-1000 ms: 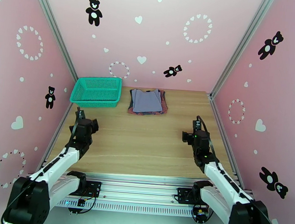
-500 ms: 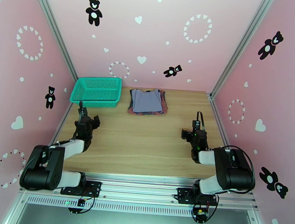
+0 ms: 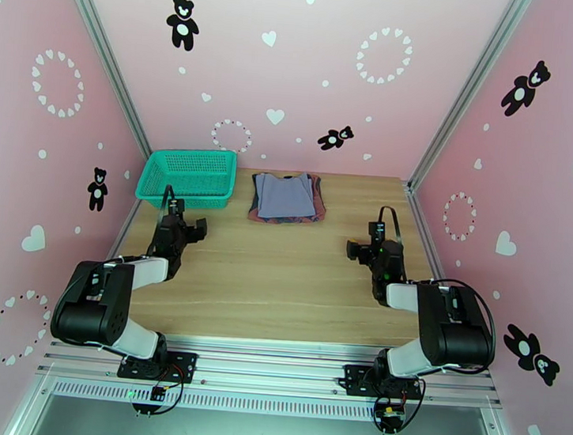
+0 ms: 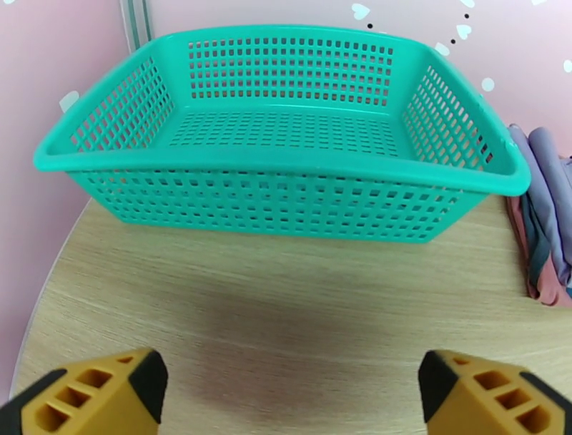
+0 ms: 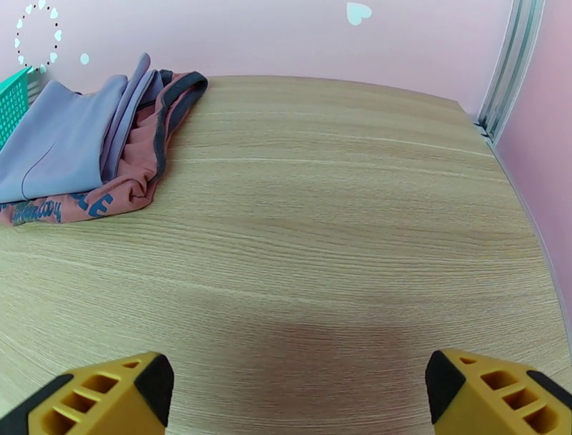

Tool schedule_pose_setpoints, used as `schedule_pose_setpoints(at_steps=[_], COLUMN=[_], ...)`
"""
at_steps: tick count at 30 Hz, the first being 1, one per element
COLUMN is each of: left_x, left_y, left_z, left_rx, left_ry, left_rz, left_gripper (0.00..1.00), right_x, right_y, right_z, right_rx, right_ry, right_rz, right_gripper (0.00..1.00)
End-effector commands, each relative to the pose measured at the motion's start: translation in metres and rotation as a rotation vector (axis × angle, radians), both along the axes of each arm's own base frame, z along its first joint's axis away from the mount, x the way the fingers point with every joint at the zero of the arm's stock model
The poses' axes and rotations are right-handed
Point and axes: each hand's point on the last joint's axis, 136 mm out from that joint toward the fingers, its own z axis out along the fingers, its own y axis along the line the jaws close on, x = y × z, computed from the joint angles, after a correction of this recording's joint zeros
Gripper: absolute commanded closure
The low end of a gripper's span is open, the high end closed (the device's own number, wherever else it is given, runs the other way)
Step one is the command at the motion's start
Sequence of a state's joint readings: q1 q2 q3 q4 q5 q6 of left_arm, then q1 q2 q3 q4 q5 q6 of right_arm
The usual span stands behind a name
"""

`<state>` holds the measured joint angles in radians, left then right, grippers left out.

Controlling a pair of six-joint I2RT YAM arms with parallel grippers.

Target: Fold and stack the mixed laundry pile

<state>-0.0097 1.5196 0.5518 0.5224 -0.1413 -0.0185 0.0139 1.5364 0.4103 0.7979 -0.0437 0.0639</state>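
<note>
at the far edge of the table (image 3: 281,285), about the middle, the two garments sit in one tidy stack. the grey-lavender shirt (image 3: 286,196) is folded on top and the rust-red tank top (image 3: 318,206) is underneath, with its dark navy trim showing around the edges. on my right wrist cam i can see blue lettering along the near edge of the tank top, too small for me to read. the teal basket (image 3: 183,199) is just to the left of the stack, and from the top cam there's a thin strip of wood between them, so they're not touching.

left gripper (image 4: 289,375) is spread wide. its yellow fingertips (image 4: 107,393) sit way out in the bottom corners of the wrist cam with only bare wood between them, so it's got hold of nothing. it's pointed at the front wall of the basket and fairly near it.

right gripper (image 5: 293,386) is the same deal: jaws wide apart, gripping nothing, over bare table on the right side. it's well apart from the stack, which shows off to its left. both arms are bent back, elbows down near their bases.
</note>
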Motion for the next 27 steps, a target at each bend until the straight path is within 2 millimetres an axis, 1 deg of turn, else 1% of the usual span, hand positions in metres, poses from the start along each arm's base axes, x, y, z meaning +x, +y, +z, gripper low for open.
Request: schedule_pose_setpoints(at_steps=[1, 2, 3, 4, 5, 6, 7, 8, 9, 10, 11, 12, 13, 15, 17, 20, 25, 27], left_x=[0.024, 0.036, 0.05, 0.065, 0.069, 0.06, 0.042, 0.017, -0.017, -0.051, -0.069, -0.078, -0.08, -0.069, -0.069, -0.076, -0.08, -0.08], left_y=[-0.002, -0.004, -0.009, -0.012, -0.022, -0.066, -0.104, -0.133, -0.149, -0.153, -0.151, -0.144, -0.135, -0.116, -0.106, -0.106, -0.107, -0.107], left_z=[-0.007, -0.022, -0.046, -0.074, -0.093, -0.1, -0.078, -0.037, 0.004, 0.034, 0.052, 0.064, 0.072, 0.077, 0.081, 0.082, 0.083, 0.091], left_rx=[0.013, 0.008, 0.001, -0.002, -0.06, -0.3, -0.474, -0.595, -0.66, -0.656, -0.65, -0.649, -0.663, -0.692, -0.683, -0.643, -0.632, -0.624], left_ry=[0.122, 0.25, 0.394, 0.545, 0.696, 0.761, 0.7, 0.577, 0.446, 0.329, 0.23, 0.152, 0.087, 0.008, -0.043, -0.069, -0.078, -0.075], left_rz=[-0.009, -0.022, -0.051, -0.066, -0.116, -0.382, -0.685, -0.968, -1.217, -1.389, -1.462, -1.49, -1.477, -1.376, -1.334, -1.35, -1.354, -1.36], left_gripper=[0.01, 0.01, 0.01, 0.01, 0.01, 0.03, 0.38, 0.02, 0.02, 0.02, 0.02, 0.02, 0.02, 0.02, 0.02, 0.02, 0.02, 0.02], right_x=[0.001, 0.001, 0.001, 0.001, 0.001, 0.002, 0.001, 0.001, 0.002, 0.001, 0.002, 0.002, 0.002, 0.002, 0.002, 0.002, 0.002, 0.002], right_y=[0.001, 0.002, 0.002, 0.001, 0.001, 0.001, 0.001, 0.002, 0.001, 0.001, 0.001, 0.001, 0.001, 0.001, 0.001, 0.001, 0.001, 0.001], right_z=[0.001, 0.001, 0.001, 0.002, 0.002, 0.002, 0.002, 0.002, 0.001, 0.001, 0.001, 0.002, 0.002, 0.002, 0.001, 0.002, 0.002, 0.002], right_rx=[-0.012, -0.012, -0.013, -0.013, -0.014, -0.016, -0.018, -0.017, -0.018, -0.018, -0.017, -0.016, -0.017, -0.017, -0.018, -0.018, -0.017, -0.017], right_ry=[0.002, 0.001, 0.001, 0.0, 0.0, 0.001, 0.001, 0.001, 0.003, 0.003, 0.002, 0.002, 0.002, 0.002, 0.003, 0.002, 0.002, 0.002], right_rz=[0.005, 0.006, 0.006, 0.005, 0.003, 0.002, 0.003, 0.003, 0.002, 0.002, 0.003, 0.001, 0.003, 0.002, 0.002, 0.002, 0.001, 0.001], right_gripper=[0.01, 0.01, 0.01, 0.01, 0.01, 0.01, 0.01, 0.01, 0.01, 0.01, 0.01, 0.01, 0.01, 0.01, 0.01, 0.01, 0.01, 0.01])
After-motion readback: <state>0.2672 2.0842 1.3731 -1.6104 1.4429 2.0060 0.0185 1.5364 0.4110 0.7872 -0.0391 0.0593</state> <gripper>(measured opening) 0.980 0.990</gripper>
